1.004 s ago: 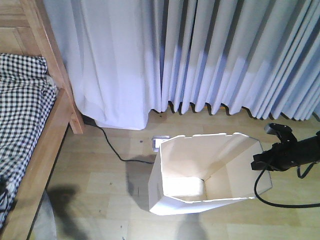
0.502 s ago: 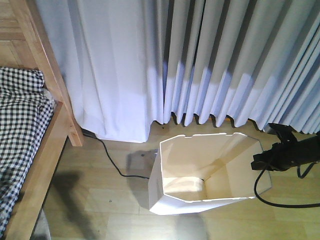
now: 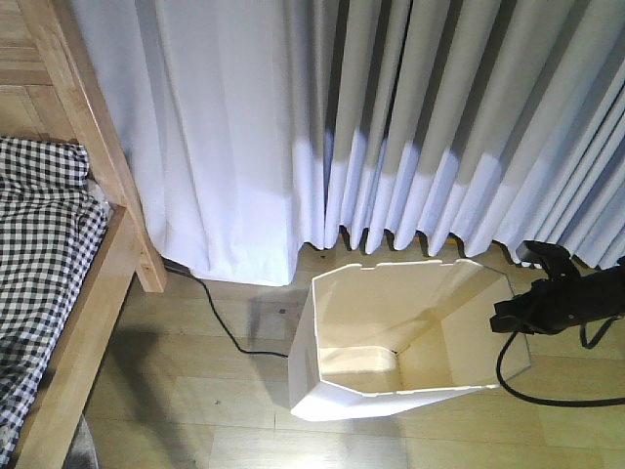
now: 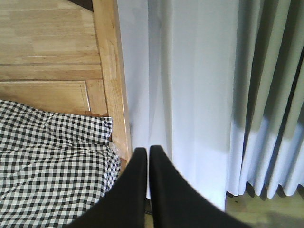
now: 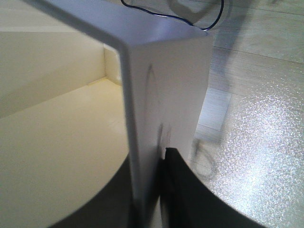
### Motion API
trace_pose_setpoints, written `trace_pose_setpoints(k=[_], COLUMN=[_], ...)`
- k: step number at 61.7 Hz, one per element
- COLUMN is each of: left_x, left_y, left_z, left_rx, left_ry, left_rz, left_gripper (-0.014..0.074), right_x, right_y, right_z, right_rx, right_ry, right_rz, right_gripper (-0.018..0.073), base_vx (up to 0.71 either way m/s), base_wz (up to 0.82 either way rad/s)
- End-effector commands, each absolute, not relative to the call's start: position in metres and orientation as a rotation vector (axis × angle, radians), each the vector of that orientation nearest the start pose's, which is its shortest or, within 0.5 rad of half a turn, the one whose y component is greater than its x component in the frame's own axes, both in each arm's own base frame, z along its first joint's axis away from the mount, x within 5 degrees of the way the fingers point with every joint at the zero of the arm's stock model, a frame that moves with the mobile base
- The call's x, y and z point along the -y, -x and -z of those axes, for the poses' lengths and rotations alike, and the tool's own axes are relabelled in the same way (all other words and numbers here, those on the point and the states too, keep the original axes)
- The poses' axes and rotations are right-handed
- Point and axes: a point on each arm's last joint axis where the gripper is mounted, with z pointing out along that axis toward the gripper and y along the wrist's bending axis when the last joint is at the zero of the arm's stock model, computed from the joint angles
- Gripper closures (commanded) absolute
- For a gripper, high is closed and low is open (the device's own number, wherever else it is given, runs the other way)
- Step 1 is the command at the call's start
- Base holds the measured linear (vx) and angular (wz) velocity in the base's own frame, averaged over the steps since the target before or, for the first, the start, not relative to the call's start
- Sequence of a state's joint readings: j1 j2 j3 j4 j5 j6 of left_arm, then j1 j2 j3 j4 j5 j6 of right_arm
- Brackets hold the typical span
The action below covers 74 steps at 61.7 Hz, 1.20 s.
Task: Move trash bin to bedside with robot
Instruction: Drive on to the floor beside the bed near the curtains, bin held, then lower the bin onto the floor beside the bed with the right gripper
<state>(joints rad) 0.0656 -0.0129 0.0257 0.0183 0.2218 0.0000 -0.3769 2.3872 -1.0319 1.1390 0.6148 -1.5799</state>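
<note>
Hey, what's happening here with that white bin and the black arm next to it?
A two-armed robot is holding the trash bin. Its right gripper is clamped on the bin's thin wall at the rim. The bin is in front of the curtains, with bare floor between it and the bed, so it is not at the bedside. The left gripper is shut and empty.
</note>
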Motion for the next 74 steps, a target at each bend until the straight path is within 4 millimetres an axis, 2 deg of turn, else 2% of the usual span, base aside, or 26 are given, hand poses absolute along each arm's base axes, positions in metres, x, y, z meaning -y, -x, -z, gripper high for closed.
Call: trace_pose_setpoints(k=[1, 35, 43, 50, 62, 74], left_x=[-0.004, -0.004, -0.004, -0.004, -0.004, -0.004], left_y=[-0.056, -0.056, -0.056, -0.056, -0.056, -0.056], left_z=[-0.186, -0.186, -0.186, -0.186, -0.186, -0.186], left_rx=[-1.652, -1.652, -1.652, -1.652, -1.652, -1.652], left_ry=[0.044, 0.044, 0.044, 0.044, 0.044, 0.044], left_rz=[-0.062, -0.062, -0.062, -0.062, -0.062, -0.062], left_gripper=[0.0603, 0.0603, 0.0603, 0.0603, 0.0603, 0.0603], right_x=[0.067, 0.066, 0.063, 0.068, 0.078, 0.08], right_y=[-0.336, -0.336, -0.338, -0.345, -0.358, -0.373], right_z=[-0.015, -0.016, -0.016, -0.014, -0.001, 0.026], right_rx=[-2.633, -2.631, -2.624, -2.661, -2.739, -2.849], right_ry=[0.191, 0.189, 0.159, 0.074, 0.029, -0.036], right_rz=[-0.941, -0.946, -0.979, -0.899, -0.829, -0.807], right_gripper=[0.0564, 0.0564, 0.0564, 0.0564, 0.0561, 0.0561], base_vx=[0.0, 0.0, 0.0, 0.0, 0.0, 0.0], base_wz=[0.0, 0.0, 0.0, 0.0, 0.0, 0.0])
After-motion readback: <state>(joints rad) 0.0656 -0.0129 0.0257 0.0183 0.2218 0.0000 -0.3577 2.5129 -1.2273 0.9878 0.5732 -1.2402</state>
